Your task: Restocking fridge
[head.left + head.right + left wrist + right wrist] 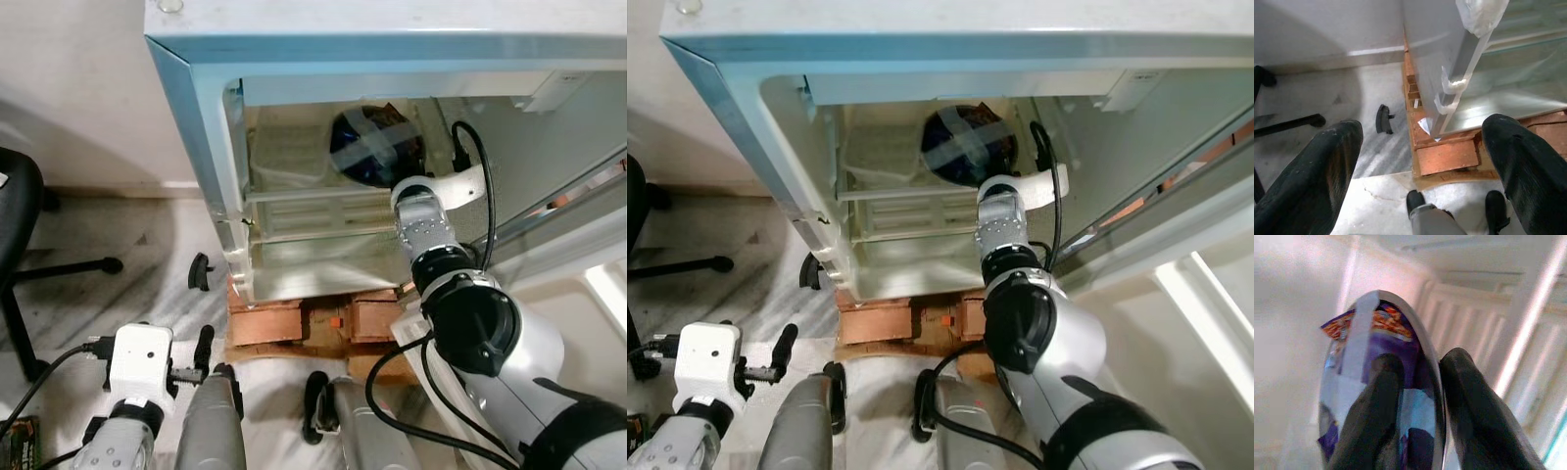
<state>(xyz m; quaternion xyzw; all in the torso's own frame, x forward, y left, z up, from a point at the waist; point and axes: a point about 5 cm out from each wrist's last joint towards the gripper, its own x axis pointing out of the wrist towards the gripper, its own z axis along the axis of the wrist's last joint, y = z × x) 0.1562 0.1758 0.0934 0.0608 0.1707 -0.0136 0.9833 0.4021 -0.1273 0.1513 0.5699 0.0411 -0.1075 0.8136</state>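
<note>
The fridge (201, 127) stands open in front of me on bricks. My right arm reaches into it over a glass shelf (313, 193). A round metal-rimmed bowl of dark blue and purple snack packets (370, 145), crossed with clear tape, is inside near the back. In the right wrist view my right gripper (1422, 364) is open at the bowl (1361, 382), one finger on each side of its edge. My left gripper (1422, 126) hangs low by the fridge's left front corner, open, with nothing between its fingers.
Red bricks (266, 323) prop the fridge off the marble floor. A small black piece (200, 271) lies on the floor to the left. An office chair base (59, 269) stands at far left. The open fridge door (588, 225) is on the right.
</note>
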